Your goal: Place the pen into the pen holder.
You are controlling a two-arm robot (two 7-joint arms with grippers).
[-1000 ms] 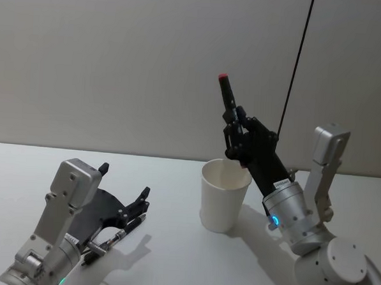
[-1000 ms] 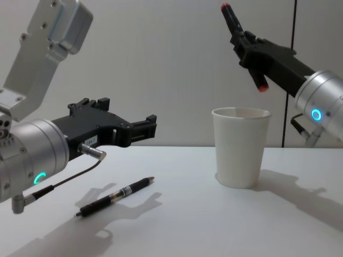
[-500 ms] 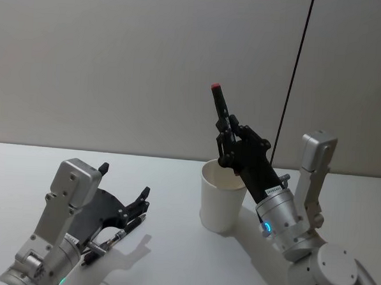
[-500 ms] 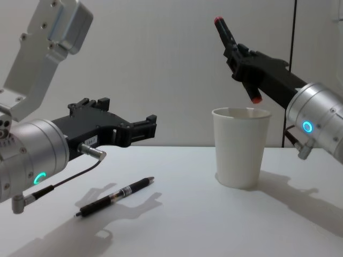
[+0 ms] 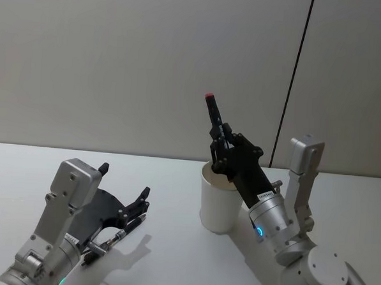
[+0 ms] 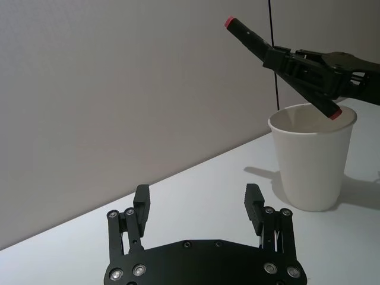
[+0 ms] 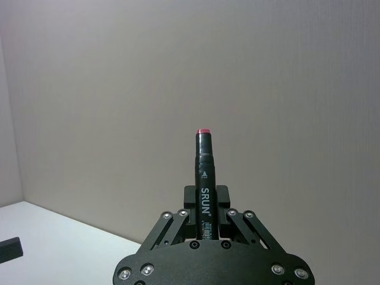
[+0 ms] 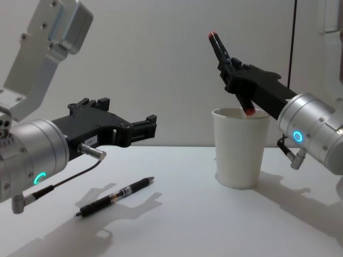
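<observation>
The right claw is clenching a black marker pen with red ends around its mid-barrel. The pen is tilting, its upper end rising above the claw and its lower end dipping just under the claw to the rolled rim of the plain white paper cup, over the mouth. The cup is standing upright on the white surface, directly beneath the claw. The marker looks light, stiff and smooth-barrelled, so a mid-barrel hold seems right. It may slide fast once the grip is loosening, and the thin cup is likely to tip if the pen is pressing on its rim. The left claw is hanging released, well apart from the cup, with a slim black pen lying on the surface just below it.
</observation>
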